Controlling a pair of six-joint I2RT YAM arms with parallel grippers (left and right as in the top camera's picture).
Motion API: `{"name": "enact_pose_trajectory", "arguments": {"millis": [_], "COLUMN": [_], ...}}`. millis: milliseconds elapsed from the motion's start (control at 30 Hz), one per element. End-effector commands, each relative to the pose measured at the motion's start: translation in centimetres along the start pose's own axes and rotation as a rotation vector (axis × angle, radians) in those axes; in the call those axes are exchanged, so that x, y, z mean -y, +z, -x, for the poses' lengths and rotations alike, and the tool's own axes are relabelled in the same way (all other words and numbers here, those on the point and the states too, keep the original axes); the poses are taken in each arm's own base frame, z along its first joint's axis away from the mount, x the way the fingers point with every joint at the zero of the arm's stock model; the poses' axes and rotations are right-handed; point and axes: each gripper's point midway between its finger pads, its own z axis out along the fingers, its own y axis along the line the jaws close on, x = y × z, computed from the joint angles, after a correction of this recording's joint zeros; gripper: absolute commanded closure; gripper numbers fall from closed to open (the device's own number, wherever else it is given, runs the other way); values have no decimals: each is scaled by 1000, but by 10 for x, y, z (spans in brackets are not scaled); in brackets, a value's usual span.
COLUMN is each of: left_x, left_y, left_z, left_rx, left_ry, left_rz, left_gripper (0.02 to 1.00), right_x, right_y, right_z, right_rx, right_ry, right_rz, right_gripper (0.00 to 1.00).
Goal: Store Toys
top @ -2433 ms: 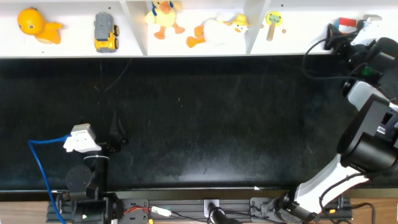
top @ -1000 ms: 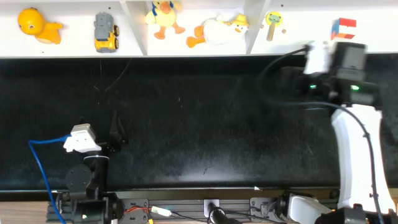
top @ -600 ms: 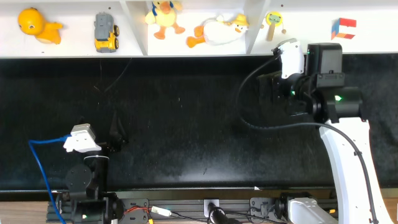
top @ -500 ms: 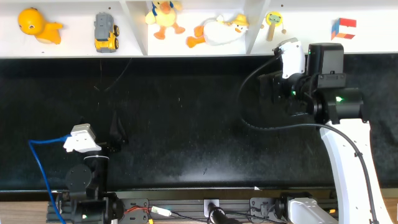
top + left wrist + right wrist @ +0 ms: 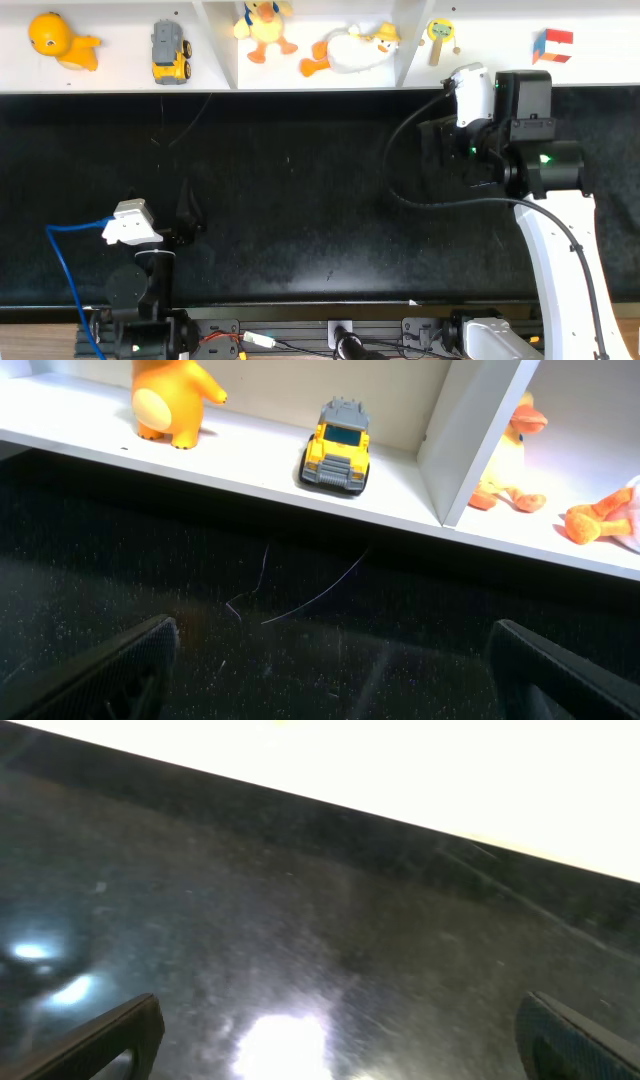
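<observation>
The right end effector point(image 5: 340, 1020) has pulled back from the shelf point(image 5: 300, 82), fingers spread, leaving the red-white-blue block point(image 5: 553, 44) there.

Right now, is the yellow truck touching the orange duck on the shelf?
Apart. The left wrist view shows the yellow truck and the orange duck standing side by side, with a stretch of bare white shelf between them.

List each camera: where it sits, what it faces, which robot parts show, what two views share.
Top: fixed overhead, looking down on table and shelf; left arm and right arm show.
Left wrist: on left arm, facing shelf; own fingers show.
Right wrist: on right arm, facing table; own fingers show.
Shared: top and left wrist show the yellow truck.
</observation>
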Motion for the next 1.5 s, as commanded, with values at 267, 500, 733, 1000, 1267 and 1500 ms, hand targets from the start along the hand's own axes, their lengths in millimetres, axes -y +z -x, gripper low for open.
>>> {"name": "enact_pose_trajectory", "arguments": {"millis": [267, 500, 733, 1000, 1267, 1500], "left_x": [0, 0, 0, 0, 0, 0], "left_y": [0, 0, 0, 0, 0, 0], "left_z": [0, 0, 0, 0, 0, 0], "left_rx": [10, 10, 10, 10, 10, 10], "left_ry": [4, 4, 5, 4, 4, 4], "left_rz": [2, 2, 2, 2, 2, 2], "left_gripper": [20, 20, 20, 20, 20, 23], "right_x": [7, -11, -8, -9, -11, -13], "right_y": [-75, -76, -80, -66, -63, -52], "right_z": [15, -5, -39, -73, -74, -74], "right_rx": [275, 572, 722, 797, 989, 1065], "right_ry": [-80, -155, -169, -178, -203, -160], "right_rz": [-187, -157, -240, -264, -271, -226], "right_gripper": [7, 5, 7, 7, 3, 5]}}
